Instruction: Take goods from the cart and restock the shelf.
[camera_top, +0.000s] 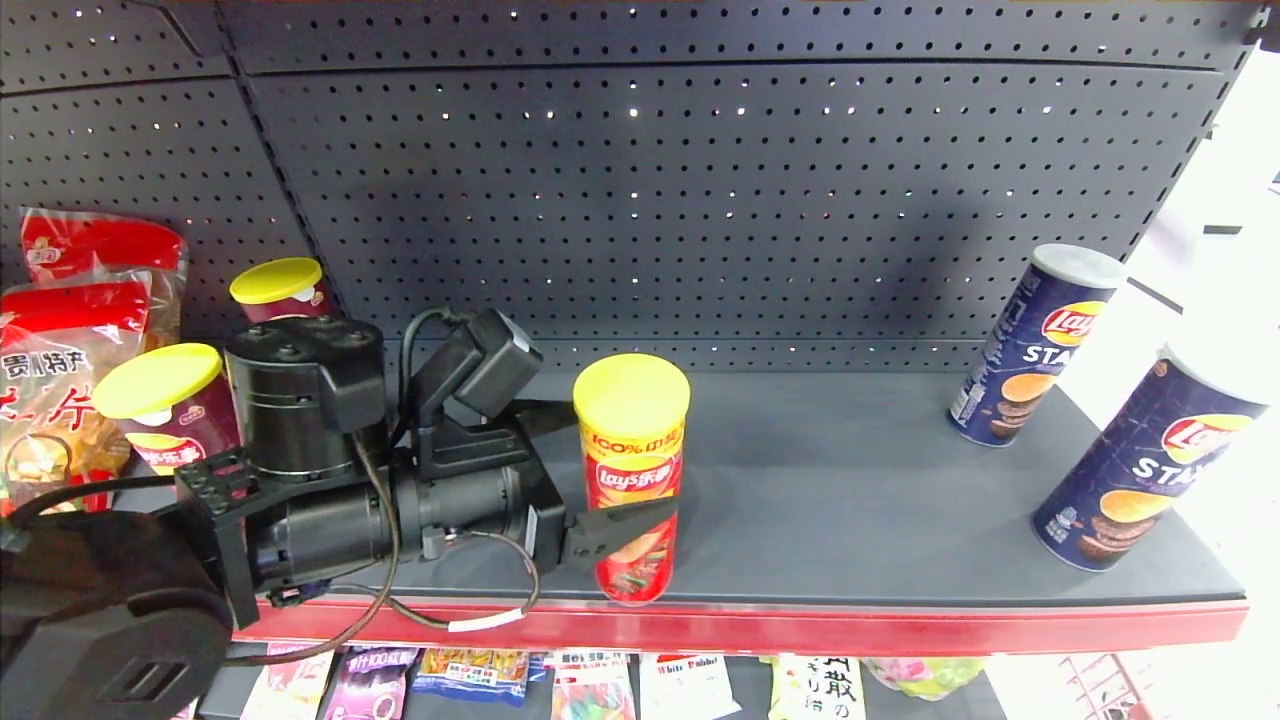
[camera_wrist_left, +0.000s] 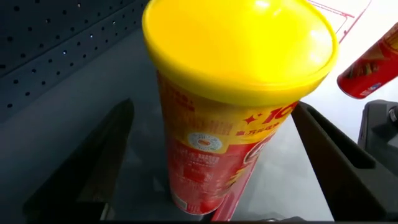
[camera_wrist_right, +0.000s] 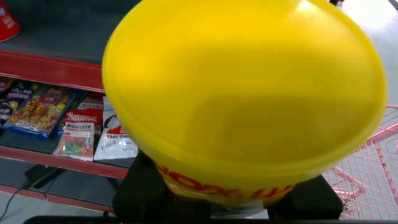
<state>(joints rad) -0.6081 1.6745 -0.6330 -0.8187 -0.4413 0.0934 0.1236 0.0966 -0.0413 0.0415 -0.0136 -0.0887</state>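
Note:
A red chip can (camera_top: 632, 470) with a yellow lid stands upright on the dark shelf (camera_top: 850, 480), close to its red front edge. My left gripper (camera_top: 625, 462) is open around this can, one finger behind it and one in front. In the left wrist view the can (camera_wrist_left: 230, 124) rises between the two fingers (camera_wrist_left: 93, 168) with a small gap on each side. My right gripper (camera_wrist_right: 227, 202) is shut on a second yellow-lidded red can (camera_wrist_right: 249, 99), held out in front of the shelves. That second can (camera_wrist_left: 368, 70) also appears in the left wrist view.
Two blue chip cans (camera_top: 1030, 345) (camera_top: 1150, 460) stand at the shelf's right end. Maroon yellow-lidded cans (camera_top: 165, 400) and red snack bags (camera_top: 60, 330) crowd the left. Snack packets (camera_top: 590, 685) fill the lower shelf. A pink wire cart (camera_wrist_right: 373, 168) stands beside the shelving.

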